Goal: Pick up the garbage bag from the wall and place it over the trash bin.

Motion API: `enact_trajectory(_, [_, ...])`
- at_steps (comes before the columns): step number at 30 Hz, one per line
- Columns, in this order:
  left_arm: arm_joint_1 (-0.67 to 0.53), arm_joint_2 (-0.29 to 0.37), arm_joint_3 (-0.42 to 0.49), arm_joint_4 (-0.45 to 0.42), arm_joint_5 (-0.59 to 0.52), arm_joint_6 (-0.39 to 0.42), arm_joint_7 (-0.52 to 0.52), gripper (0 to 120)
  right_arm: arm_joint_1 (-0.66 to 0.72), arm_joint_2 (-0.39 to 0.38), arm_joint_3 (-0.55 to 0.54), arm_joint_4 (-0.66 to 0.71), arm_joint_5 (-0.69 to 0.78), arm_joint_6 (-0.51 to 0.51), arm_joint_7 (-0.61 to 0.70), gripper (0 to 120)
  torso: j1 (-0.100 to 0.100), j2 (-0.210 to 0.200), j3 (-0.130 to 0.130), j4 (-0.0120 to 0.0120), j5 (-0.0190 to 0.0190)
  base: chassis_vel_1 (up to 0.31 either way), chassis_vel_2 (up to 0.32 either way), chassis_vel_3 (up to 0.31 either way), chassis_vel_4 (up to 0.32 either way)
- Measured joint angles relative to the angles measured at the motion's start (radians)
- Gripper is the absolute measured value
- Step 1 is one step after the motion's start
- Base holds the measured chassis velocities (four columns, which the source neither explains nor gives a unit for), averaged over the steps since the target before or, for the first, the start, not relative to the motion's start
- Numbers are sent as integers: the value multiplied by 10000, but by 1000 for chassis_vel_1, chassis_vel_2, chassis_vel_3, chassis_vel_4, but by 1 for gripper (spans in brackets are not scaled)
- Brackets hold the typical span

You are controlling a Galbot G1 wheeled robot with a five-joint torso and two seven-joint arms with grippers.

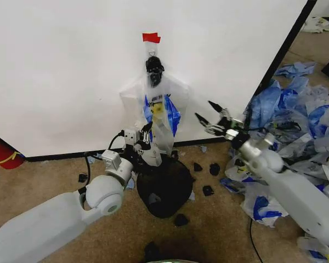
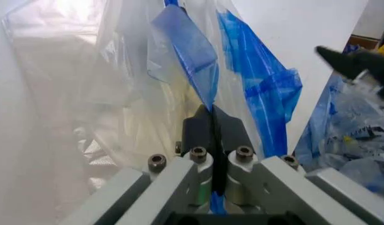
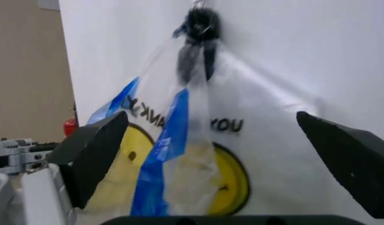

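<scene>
The garbage bag (image 1: 160, 109), see-through with a yellow smiley face and blue patches, hangs on the white wall from a black clip (image 1: 154, 68) under red tape. My left gripper (image 1: 147, 131) is shut on its lower part; in the left wrist view the fingers (image 2: 201, 129) pinch a blue fold of the garbage bag (image 2: 186, 56). My right gripper (image 1: 211, 116) is open just right of the bag. In the right wrist view its wide-spread fingers (image 3: 95, 154) frame the garbage bag (image 3: 179, 136) without touching it. The black trash bin (image 1: 164, 186) stands on the carpet right below.
A heap of blue and clear plastic bags (image 1: 301, 115) covers the floor at the right. Small black scraps (image 1: 208, 190) lie around the bin. A red object (image 1: 0, 150) sits at the wall's base on the far left. The white panel's dark edge (image 1: 279, 55) runs diagonally at right.
</scene>
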Motion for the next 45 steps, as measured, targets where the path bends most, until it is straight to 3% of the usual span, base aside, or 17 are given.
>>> enact_trajectory(11, [-139, -132, 111, 112, -31, 0, 1, 0, 291, 675, -1011, -363, -190, -110, 195, 98, -1, 0, 0, -4, 2, 0, 0, 0, 0])
enact_trajectory(15, [-183, -176, 222, 91, -37, 1, 2, 0, 529, 804, -1268, -583, -173, -159, 243, 82, -1, 0, 0, 0, 1, 0, 0, 0, 0])
enact_trajectory(25, [-204, -260, 304, 35, -37, 6, 7, 0, 840, 863, -1722, -953, -134, -319, 255, 72, -1, 0, -1, -2, 3, 0, 0, 0, 0])
enact_trajectory(45, [14, -114, 284, -43, 54, -6, 71, 0, 871, 881, -1661, -928, -256, -188, 374, 2, -1, 0, -1, -2, 0, 0, 0, 0, 0])
